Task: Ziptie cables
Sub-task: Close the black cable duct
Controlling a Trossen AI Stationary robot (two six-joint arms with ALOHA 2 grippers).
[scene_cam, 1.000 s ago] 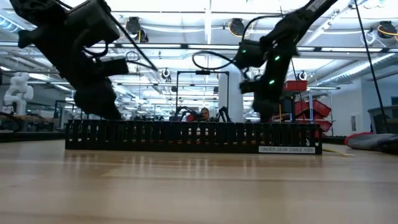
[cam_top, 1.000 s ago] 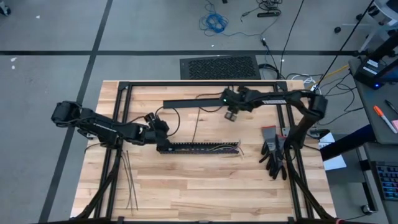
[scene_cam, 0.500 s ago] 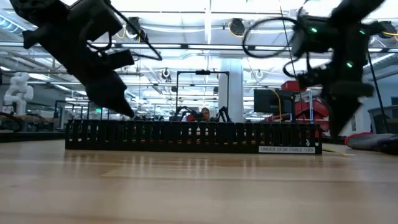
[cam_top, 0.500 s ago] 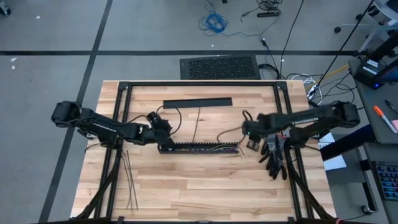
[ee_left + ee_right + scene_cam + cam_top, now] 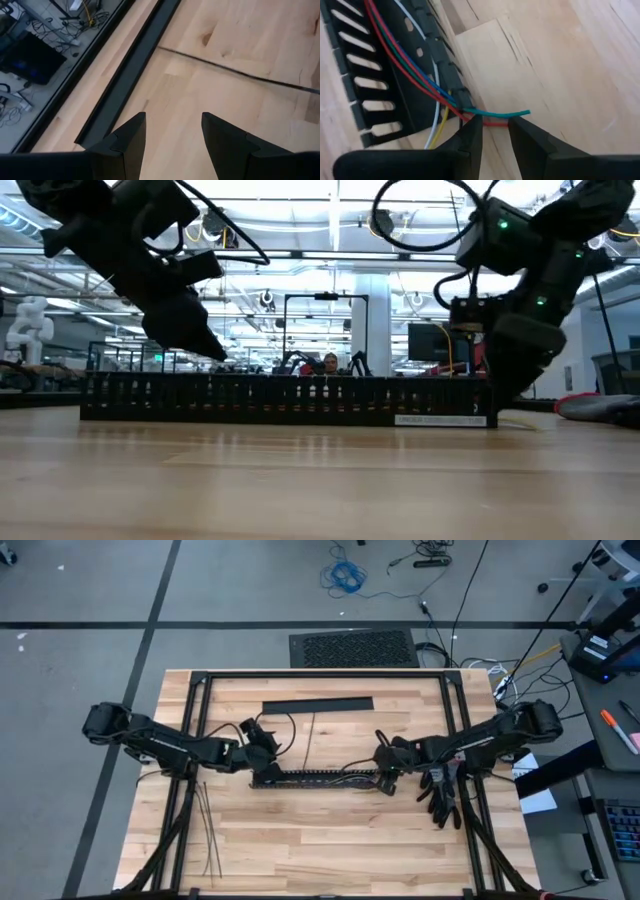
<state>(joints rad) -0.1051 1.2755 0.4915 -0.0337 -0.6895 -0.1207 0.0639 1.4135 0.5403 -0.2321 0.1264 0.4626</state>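
Note:
The cables (image 5: 415,70) are red, blue, green, white and yellow wires lying in the long black slotted duct (image 5: 315,778) on the table. Their free ends (image 5: 517,114) stick out past the duct's right end. My right gripper (image 5: 495,127) is low at that end (image 5: 386,768), open by a narrow gap. My left gripper (image 5: 264,760) hovers open just above the duct's left end (image 5: 215,352); its wrist view shows wood with a ziptie on it, black rails and the floor beyond the table. Several zipties (image 5: 207,830) lie at the table's near left. One more ziptie (image 5: 312,740) lies beyond the duct. My right gripper comes slanting down at the wire ends where they leave the duct's right end. A red wire (image 5: 492,123) runs across the gap between the fingertips, on the table. One fingertip (image 5: 472,127) is close against the wires; I cannot tell whether it touches them.
A flat black cover strip (image 5: 318,705) lies toward the far edge. Black gloves (image 5: 440,792) lie right of the duct. Black frame rails (image 5: 200,720) cross the table on both sides, one close to my left gripper (image 5: 130,75). Bare wood stretches along the near side.
My right gripper swung from the far side near the cover strip out to the right, then came down to the duct's right end. The duct slid a little toward the table's left. My left gripper shifted slightly over the duct's left end.

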